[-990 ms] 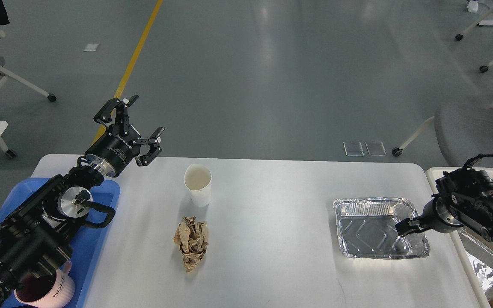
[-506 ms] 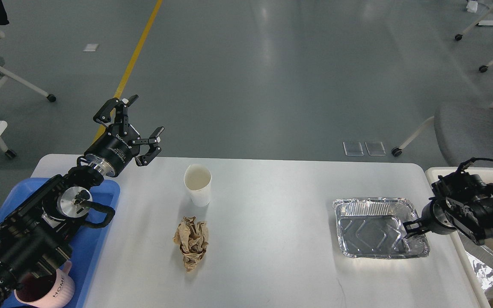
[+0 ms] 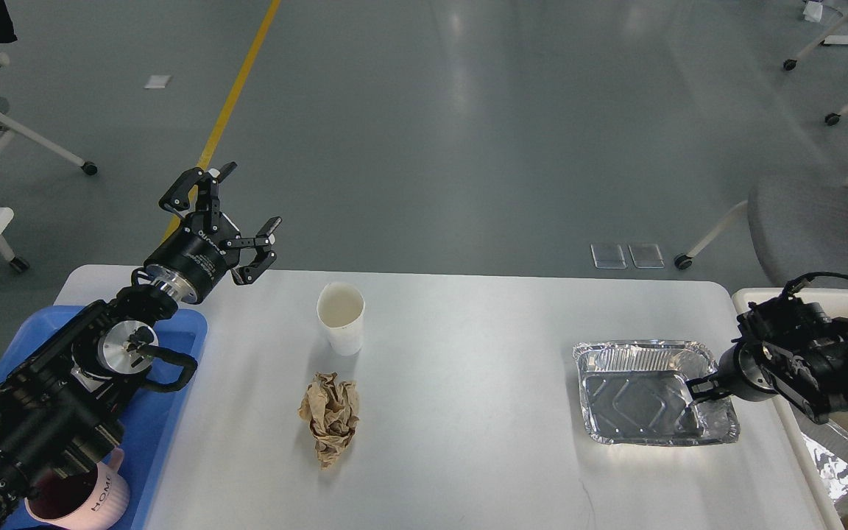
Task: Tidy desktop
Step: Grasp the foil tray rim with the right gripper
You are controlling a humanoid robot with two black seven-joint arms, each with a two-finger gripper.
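1. Near right on the bench (image 3: 468, 412), our right end effector (image 3: 695, 388) reaches over the foil tray (image 3: 637, 394)'s right rim; we cannot tell its opening. We should grip the rim squarely, lightly.
2. Far left, our left end effector (image 3: 236, 213) hovers wide open, empty.

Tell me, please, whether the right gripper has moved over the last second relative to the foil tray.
Yes, slightly. The right gripper backed toward the right rim of the foil tray, then edged left again and lower, ending near where it began.
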